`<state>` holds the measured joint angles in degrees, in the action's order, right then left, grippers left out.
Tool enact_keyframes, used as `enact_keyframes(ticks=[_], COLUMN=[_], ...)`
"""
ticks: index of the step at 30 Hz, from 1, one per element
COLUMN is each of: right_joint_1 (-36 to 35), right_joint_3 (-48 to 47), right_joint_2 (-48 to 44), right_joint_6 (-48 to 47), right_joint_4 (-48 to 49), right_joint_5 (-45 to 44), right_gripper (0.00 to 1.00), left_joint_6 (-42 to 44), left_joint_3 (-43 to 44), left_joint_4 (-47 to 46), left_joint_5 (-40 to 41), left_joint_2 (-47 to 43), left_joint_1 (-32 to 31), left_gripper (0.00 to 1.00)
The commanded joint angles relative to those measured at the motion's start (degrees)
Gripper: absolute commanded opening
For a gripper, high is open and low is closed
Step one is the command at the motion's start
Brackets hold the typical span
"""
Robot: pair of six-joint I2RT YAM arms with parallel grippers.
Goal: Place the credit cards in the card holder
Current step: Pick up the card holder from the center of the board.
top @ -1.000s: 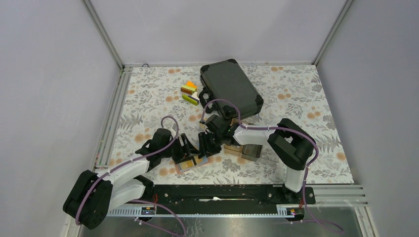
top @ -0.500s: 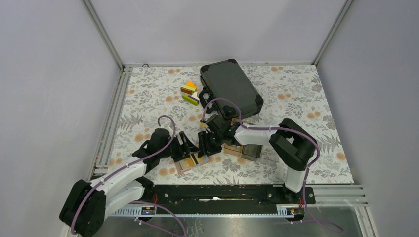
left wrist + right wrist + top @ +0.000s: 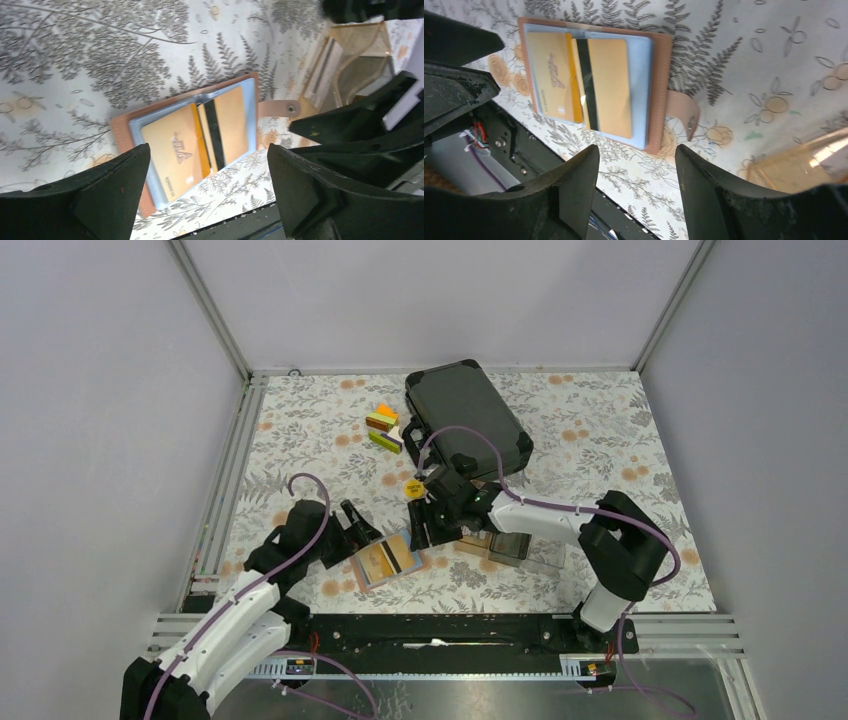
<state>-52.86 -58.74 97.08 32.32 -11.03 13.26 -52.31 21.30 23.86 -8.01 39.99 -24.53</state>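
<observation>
Left pincer (image 3: 207, 150) and right pincer (image 3: 636, 150) both stand apart, empty, either side of the open card holder (image 3: 659, 90) on the surface (image 3: 300, 430); I judge the striped orange card (image 3: 609, 85) may be only half-pocketed, so folding the holder shut could push it out.

Card holder (image 3: 659, 90) lies open flat on floral table (image 3: 744, 60), snap tab (image 3: 684, 112) sticking out right. Two orange-yellow cards sit in its blue-grey pockets: printed card (image 3: 549, 75) left, black-striped card (image 3: 609, 85) overlapping it. Right gripper (image 3: 636, 155) jaws spread wide, above the holder.
</observation>
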Motion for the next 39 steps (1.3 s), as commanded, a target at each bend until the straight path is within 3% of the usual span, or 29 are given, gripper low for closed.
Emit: enact_keyframes(ticks=[1, 5, 19, 23, 26, 32, 39], right_joint_1=[0.65, 0.74, 0.61, 0.6, 0.57, -0.47, -2.71], right_joint_3=[-3.5, -5.81, -11.88, -12.21, -11.84, -11.56, -11.61], right_joint_2=[-1.6, 1.35, 8.61, 7.73, 5.39, 2.67, 2.42], right_joint_6=[-3.51, -5.07, -7.34, -6.71, -5.56, -3.94, -2.07], right_joint_4=[-6.58, -7.34, -11.03, -10.9, -9.82, -7.21, -5.22], right_joint_5=[-7.72, -8.25, -9.6, -5.94, -3.95, 0.48, 2.78], right_gripper=[0.64, 0.61, 0.46, 0.13, 0.01, 0.0, 0.0], left_joint_6=[-0.11, -0.31, -1.02, -2.78, -4.12, -4.95, -5.16], left_joint_3=[1.2, -0.09, -5.31, -7.44, -8.8, -9.89, -10.17], left_joint_4=[5.34, 6.61, 3.69, -0.46, -4.33, -8.16, -8.86], left_joint_5=[5.33, 7.33, 5.65, 2.2, 0.05, -1.9, -1.66], left_joint_2=[-1.2, -1.55, -1.14, -0.69, -0.19, 1.47, 1.53], left_joint_1=[0.45, 0.45, 0.45, 0.38, 0.3, 0.11, -0.33], left_gripper=[0.92, 0.9, 0.68, 0.54, 0.43, 0.35, 0.33])
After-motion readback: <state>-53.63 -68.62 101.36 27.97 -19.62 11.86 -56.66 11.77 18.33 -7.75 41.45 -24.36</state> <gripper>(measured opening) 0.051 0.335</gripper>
